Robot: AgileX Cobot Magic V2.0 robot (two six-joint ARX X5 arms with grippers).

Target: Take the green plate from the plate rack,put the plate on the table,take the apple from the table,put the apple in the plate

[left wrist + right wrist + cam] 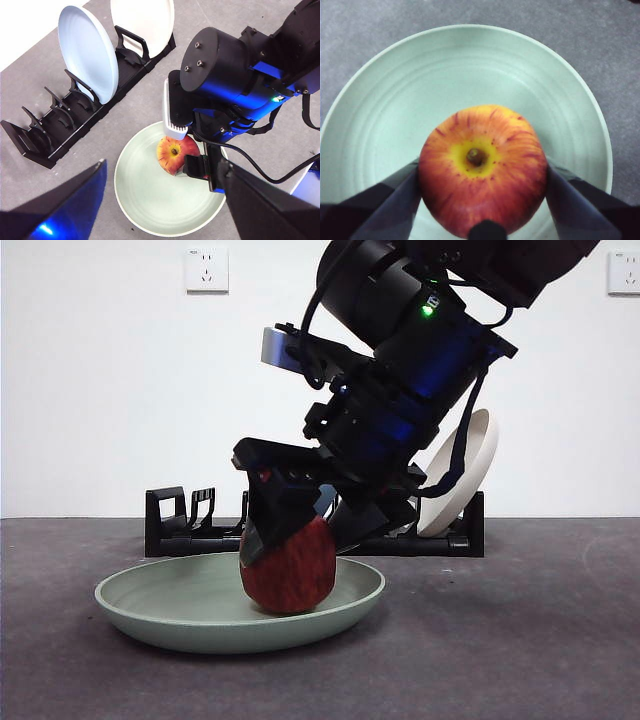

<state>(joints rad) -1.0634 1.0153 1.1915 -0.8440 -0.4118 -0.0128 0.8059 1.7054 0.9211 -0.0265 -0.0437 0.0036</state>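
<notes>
- Step in hand: setting the apple [482,167] down in the green plate [180,615]. In front view apple's base looks to sit on plate floor, approx centre, slightly toward 3 o'clock.
- Right gripper [300,530] clenched on apple, one jaw on each flank at 9 and 3 o'clock in its wrist view; stem dimple faces up.
- To do it well, I'd judge: confirm apple bears on plate, part jaws evenly w/o nudging it, then lift straight up so the blocky fruit doesn't roll toward rim.
- Left gripper [165,200] waits above, jaws spread, grasping nothing.
- Apple: deep red w/ streaks, yellow-orange patch round stem, much narrower than plate.
- Plate: pale sage, matte, faint rings, flat on the table [540,640], in front of the plate rack [75,107].
</notes>
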